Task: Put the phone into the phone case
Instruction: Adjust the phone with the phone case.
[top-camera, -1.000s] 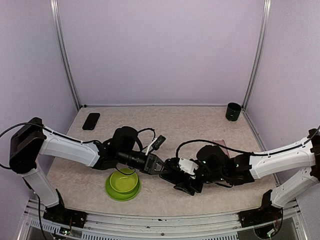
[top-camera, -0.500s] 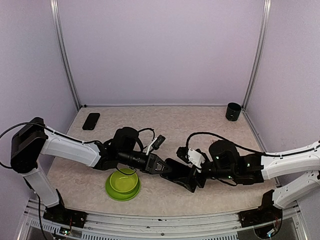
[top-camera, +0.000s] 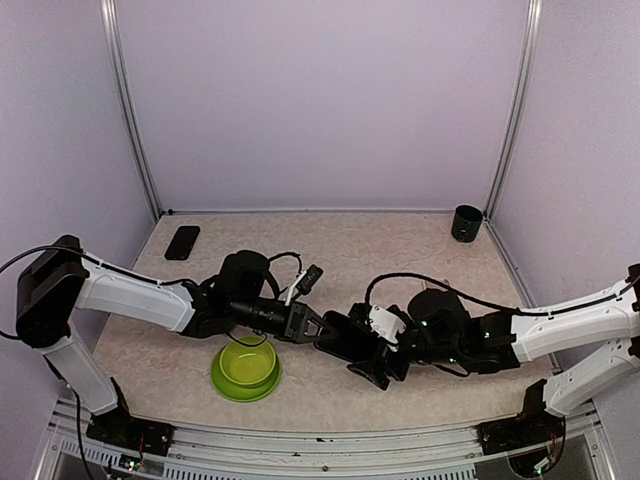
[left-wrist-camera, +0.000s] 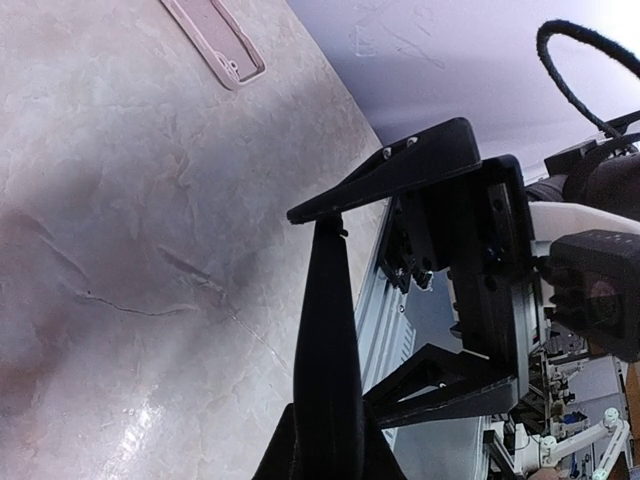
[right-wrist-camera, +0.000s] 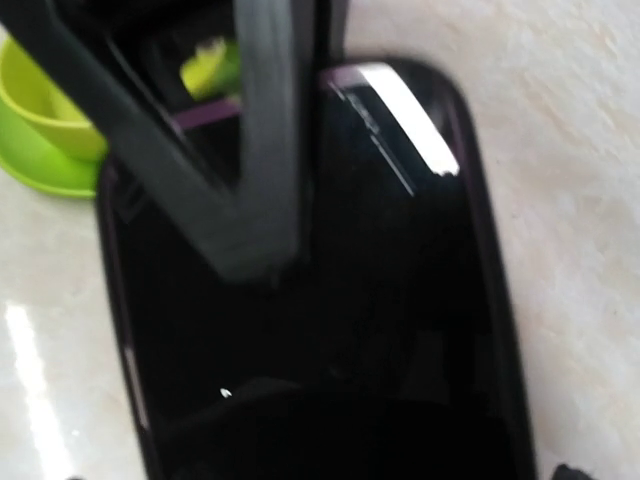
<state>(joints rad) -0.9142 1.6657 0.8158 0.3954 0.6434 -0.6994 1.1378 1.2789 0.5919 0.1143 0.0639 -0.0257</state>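
Note:
My left gripper (top-camera: 312, 330) is shut on the near end of a black phone (top-camera: 345, 338) and holds it well above the table. In the left wrist view the phone (left-wrist-camera: 325, 330) shows edge-on, rising from the jaws. My right gripper (top-camera: 374, 362) is at the phone's far end. Its two fingers (left-wrist-camera: 400, 175) stand apart, and the upper one touches the phone's tip. In the right wrist view the phone's glossy screen (right-wrist-camera: 320, 300) fills the frame and hides the right fingers. The pink phone case (left-wrist-camera: 215, 40) lies flat on the table, beyond both grippers.
A green bowl (top-camera: 245, 368) sits under the left forearm near the front edge and shows in the right wrist view (right-wrist-camera: 40, 130). A flat black object (top-camera: 182, 242) lies at the back left. A black cup (top-camera: 466, 222) stands at the back right corner.
The right arm swung out to the right and has come back left, its gripper open at the phone. The phone has shifted slightly left. The left arm has barely moved.

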